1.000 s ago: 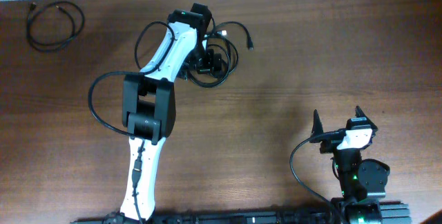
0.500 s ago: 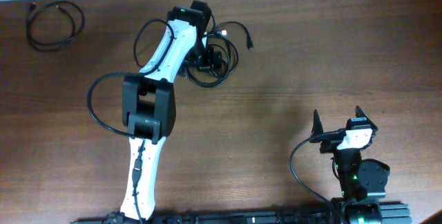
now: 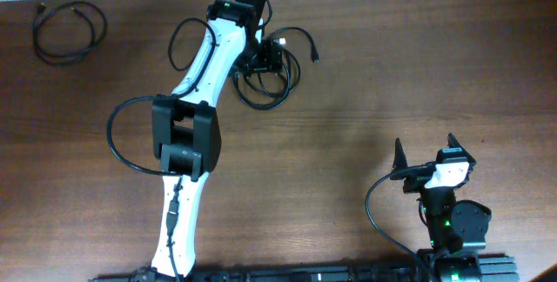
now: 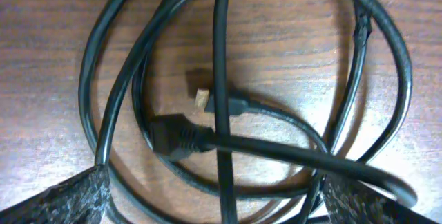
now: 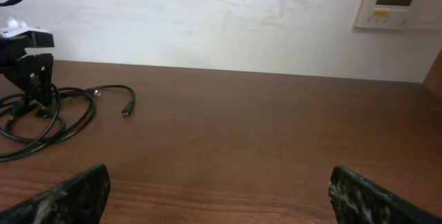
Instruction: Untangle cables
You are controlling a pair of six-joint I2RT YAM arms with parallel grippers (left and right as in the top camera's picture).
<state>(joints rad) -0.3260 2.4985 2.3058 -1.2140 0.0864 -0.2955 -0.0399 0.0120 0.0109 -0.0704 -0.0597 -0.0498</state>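
The brown wooden table [image 3: 409, 73] fills the overhead view, with a pale wall [image 5: 207, 16] along its far edge.

The left arm [image 3: 207, 64] reaches from its base at the near edge far up the table. Its black elbow block sits about mid-table, and the white forearm leans up and to the right towards the far edge. The wrist is bent over so that the left gripper [image 3: 265, 56] points down at the tabletop. Its fingers [image 4: 69, 196] are spread wide at the two lower corners of the wrist view. They pinch nothing, and the cords lie between them.

The right arm [image 3: 448, 212] is folded compactly over its base at the near right corner, well apart from the cords. The right gripper [image 3: 426, 151] is held level and faces the far wall. Its fingertips [image 5: 69, 193] are spread and hold nothing.

The tangled cables [image 3: 270, 77] lie in overlapping black loops directly under the left gripper, near the far edge. A free plug end [image 3: 315, 56] trails out to their right. A separate loose cable loop [image 3: 68, 31] lies alone at the far left corner.

Seen from the left wrist, a straight cord [image 4: 222, 58] crosses under the cord of a black moulded plug [image 4: 176, 137]. It also crosses a smaller metal-tipped plug [image 4: 204, 99], which rests inside the loops.
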